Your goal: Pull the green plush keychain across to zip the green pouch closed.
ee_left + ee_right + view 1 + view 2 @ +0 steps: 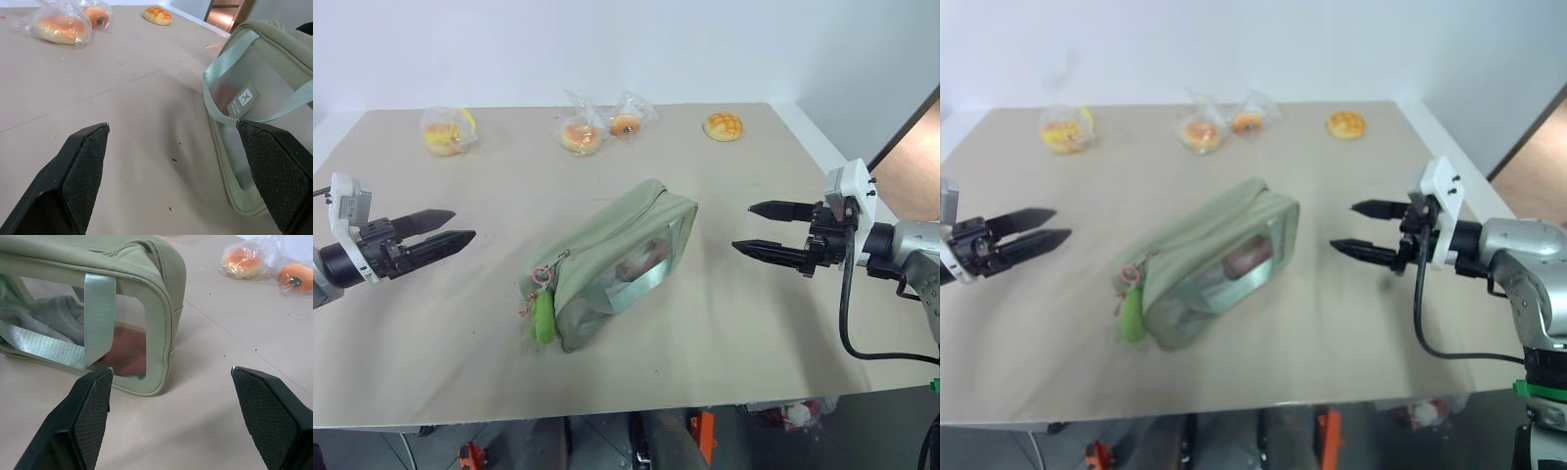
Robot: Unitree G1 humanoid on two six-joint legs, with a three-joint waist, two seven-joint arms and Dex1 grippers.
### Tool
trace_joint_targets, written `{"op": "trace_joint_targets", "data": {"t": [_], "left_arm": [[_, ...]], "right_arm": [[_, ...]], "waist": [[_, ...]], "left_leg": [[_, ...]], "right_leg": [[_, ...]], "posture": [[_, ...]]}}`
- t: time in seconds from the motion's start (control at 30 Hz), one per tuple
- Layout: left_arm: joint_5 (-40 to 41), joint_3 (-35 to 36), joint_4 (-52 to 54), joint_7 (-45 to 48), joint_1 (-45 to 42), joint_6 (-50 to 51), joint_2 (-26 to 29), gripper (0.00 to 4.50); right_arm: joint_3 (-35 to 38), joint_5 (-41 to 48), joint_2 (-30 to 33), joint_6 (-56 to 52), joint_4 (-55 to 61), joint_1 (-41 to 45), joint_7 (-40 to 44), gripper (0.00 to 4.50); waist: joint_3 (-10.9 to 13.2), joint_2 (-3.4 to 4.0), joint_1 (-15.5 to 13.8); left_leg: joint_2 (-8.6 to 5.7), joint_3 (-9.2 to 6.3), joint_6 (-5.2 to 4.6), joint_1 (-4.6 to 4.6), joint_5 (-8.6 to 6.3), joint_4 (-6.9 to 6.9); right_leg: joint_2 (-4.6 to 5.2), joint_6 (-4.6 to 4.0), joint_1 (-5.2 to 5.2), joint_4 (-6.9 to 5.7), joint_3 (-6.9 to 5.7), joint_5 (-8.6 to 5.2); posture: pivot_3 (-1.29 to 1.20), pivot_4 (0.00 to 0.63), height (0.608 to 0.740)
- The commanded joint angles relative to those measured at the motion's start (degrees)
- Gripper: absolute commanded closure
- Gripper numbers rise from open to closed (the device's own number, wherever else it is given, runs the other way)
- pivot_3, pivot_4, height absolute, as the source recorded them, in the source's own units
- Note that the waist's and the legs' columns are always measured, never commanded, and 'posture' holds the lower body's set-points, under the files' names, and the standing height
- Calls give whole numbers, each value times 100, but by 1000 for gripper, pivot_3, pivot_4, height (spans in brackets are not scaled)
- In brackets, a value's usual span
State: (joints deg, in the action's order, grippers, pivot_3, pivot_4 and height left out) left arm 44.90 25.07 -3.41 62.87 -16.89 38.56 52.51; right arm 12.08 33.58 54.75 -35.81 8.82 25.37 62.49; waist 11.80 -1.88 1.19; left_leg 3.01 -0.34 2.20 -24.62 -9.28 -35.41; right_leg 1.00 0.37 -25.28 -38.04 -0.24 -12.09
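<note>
approach step: left gripper (462,225) and right gripper (748,227) hover wide open either side of the green pouch (607,250); next, pinch the green pouch at its far-right end with the right gripper.

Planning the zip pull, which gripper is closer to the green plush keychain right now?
Left. The left gripper hovers open beside the green plush keychain; the right gripper hangs open beyond the green pouch.

Lab-like room; bare table (724,323) against blank wall (626,39).
</note>
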Motion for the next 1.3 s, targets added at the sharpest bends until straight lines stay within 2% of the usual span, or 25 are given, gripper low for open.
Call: {"op": "trace_joint_targets", "data": {"t": [0.03,0.13,0.3,0.53,0.67,0.9,1.17,1.2,1.27,1.3], "left_arm": [[58,41,86,22,-237,-27,40,176],[307,-137,112,39,-913,288,100,176],[410,-440,160,138,-1667,516,43,176],[541,-641,181,264,-2208,567,-139,176],[598,-709,360,321,-2158,593,-204,176],[835,-849,1189,451,-1809,792,-171,176],[1108,-889,1604,309,-1819,947,-227,176],[1135,-903,1645,311,-1824,961,-225,148],[1180,-927,1712,325,-1843,976,-212,148],[1170,-953,1751,351,-1859,963,-191,148]], "right_arm": [[107,48,305,75,227,396,165,481],[-309,-152,647,349,214,1182,675,481],[-979,-508,664,952,-316,2515,1452,481],[-2117,-1012,-99,1651,-1037,4093,2627,481],[-2694,-1393,-582,2101,-1327,4418,2973,481],[-3537,-1651,-1073,2591,-1637,4485,3001,481],[-3719,-2025,-1411,2903,-2002,4362,3001,481],[-3709,-2068,-1440,2931,-2043,4335,3000,883],[-3685,-2096,-1473,2941,-2086,4296,3000,1255],[-3660,-2087,-1485,2926,-2097,4277,3001,1680]], "waist": [[0,0,0],[15,16,0],[4,-2,13],[4,-2,60],[4,-3,74],[4,-2,68],[4,-2,65],[4,-2,65],[4,-2,65],[4,-2,65]], "left_leg": [[0,0,0,0,0,0],[-2,5,-1,-7,1,-9],[0,3,0,9,0,-8],[7,16,4,1,-3,-5],[21,16,3,0,-5,-6],[25,17,4,-2,-6,-8],[32,15,4,1,-6,-18],[33,15,4,1,-6,-18],[36,14,4,1,-6,-18],[36,15,4,1,-6,-18]], "right_leg": [[0,0,0,0,0,0],[0,6,-10,-3,5,10],[-4,2,6,3,7,13],[-16,28,-7,2,29,22],[-33,28,-8,0,30,24],[-35,27,-10,-3,31,23],[-44,24,-7,-8,31,31],[-46,24,-7,-8,31,32],[-48,22,-7,-9,31,32],[-49,22,-8,-9,31,33]], "posture": [[0,150,740],[0,150,740],[0,150,740],[0,150,740],[0,150,740],[0,150,740],[0,150,740],[0,150,740],[0,150,740],[0,150,740]]}}
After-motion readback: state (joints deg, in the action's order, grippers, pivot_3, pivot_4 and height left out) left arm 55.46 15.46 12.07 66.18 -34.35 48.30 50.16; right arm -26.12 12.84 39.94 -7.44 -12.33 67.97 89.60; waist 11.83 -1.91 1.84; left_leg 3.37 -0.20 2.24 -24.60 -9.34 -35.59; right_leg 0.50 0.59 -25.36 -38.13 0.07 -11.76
